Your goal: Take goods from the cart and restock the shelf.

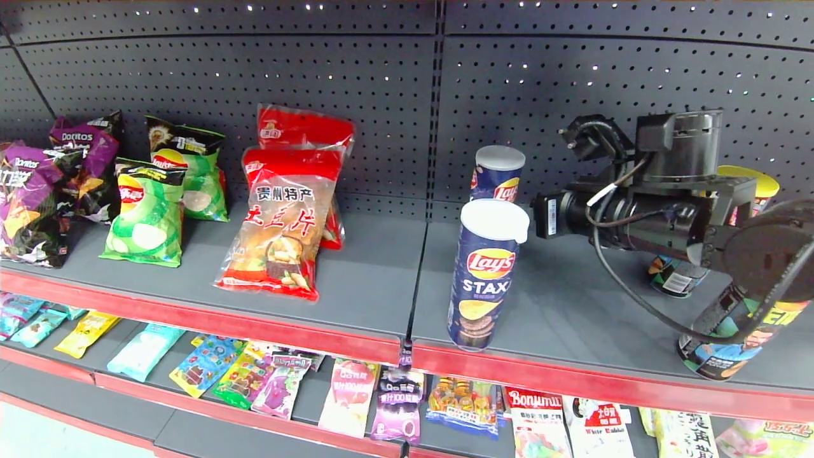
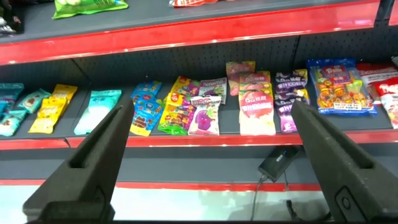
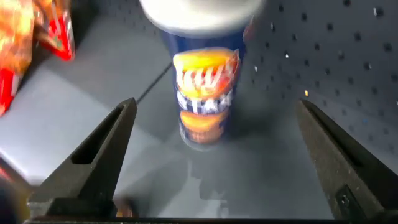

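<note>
Blue can (image 3: 205, 74) stands ahead of spread right tool (image 3: 214, 104)

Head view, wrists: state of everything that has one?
left gripper: open, empty
right gripper: open, empty
front blue chip can: upright, lid on, at the front edge of the shelf
rear blue chip can: upright, lid on
front red snack bag: leaning back

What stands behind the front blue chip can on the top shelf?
A second blue can with a pale lid, nearer the pegboard wall. Only its top part shows; the front can covers its lower body and base.
</note>
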### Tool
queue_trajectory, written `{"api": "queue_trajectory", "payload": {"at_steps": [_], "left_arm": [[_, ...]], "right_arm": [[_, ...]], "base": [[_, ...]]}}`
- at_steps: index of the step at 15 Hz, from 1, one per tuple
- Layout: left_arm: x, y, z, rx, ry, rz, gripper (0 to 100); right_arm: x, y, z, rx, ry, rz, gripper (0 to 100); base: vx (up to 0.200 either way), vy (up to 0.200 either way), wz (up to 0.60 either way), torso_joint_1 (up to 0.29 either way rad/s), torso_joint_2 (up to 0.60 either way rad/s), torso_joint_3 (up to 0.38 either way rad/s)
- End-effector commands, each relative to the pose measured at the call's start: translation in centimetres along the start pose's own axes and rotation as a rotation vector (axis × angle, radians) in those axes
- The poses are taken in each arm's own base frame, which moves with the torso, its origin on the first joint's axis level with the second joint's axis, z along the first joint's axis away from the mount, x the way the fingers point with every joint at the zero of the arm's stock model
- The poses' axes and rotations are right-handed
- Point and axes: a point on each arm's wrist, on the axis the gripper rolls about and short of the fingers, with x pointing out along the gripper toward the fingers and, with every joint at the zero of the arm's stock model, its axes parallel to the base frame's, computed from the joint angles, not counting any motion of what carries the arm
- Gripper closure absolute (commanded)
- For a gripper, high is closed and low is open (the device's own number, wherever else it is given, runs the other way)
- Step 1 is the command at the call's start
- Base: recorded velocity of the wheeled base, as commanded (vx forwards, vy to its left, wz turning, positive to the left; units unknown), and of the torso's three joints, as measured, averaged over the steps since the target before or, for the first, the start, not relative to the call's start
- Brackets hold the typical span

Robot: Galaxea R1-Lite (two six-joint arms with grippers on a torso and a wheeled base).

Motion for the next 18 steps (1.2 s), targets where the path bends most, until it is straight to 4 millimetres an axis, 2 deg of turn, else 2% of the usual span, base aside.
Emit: {"api": "queue_trajectory", "payload": {"at_steps": [1,2,3,6,15,17,18], "left_arm": [[0.0,0.0,0.0,-0.002,0.002,-0.001,0],[0.0,0.0,0.0,-0.002,0.002,-0.001,0],[0.0,0.0,0.0,-0.002,0.002,-0.001,0],[0.0,0.0,0.0,-0.004,0.001,-0.002,0],[0.1,0.0,0.0,0.002,0.002,-0.016,0],[0.0,0.0,0.0,0.003,-0.002,-0.019,0],[0.0,0.0,0.0,0.003,-0.001,-0.025,0]], "right_arm": [[-3.0,0.2,-0.1,-0.003,-0.017,0.003,0],[-3.0,0.2,-0.1,-0.003,-0.017,0.003,0],[-4.3,0.5,-0.4,-0.007,-0.017,-0.006,0],[-6.1,0.5,-0.5,-0.009,-0.032,-0.011,0],[-13.5,1.3,-2.9,-0.031,-0.076,0.052,0],[-16.7,1.9,-4.6,-0.059,-0.104,0.116,0],[-17.6,1.8,-5.2,-0.073,-0.113,0.127,0]], "base": [[0.0,0.0,0.0,0.0,0.0,0.0],[0.0,0.0,0.0,0.0,0.0,0.0],[0.0,0.0,0.0,0.0,0.0,0.0],[0.0,0.0,0.0,0.0,0.0,0.0],[0.0,0.0,0.0,0.0,0.0,0.0],[0.0,0.0,0.0,0.0,0.0,0.0],[0.0,0.0,0.0,0.0,0.0,0.0]]}}
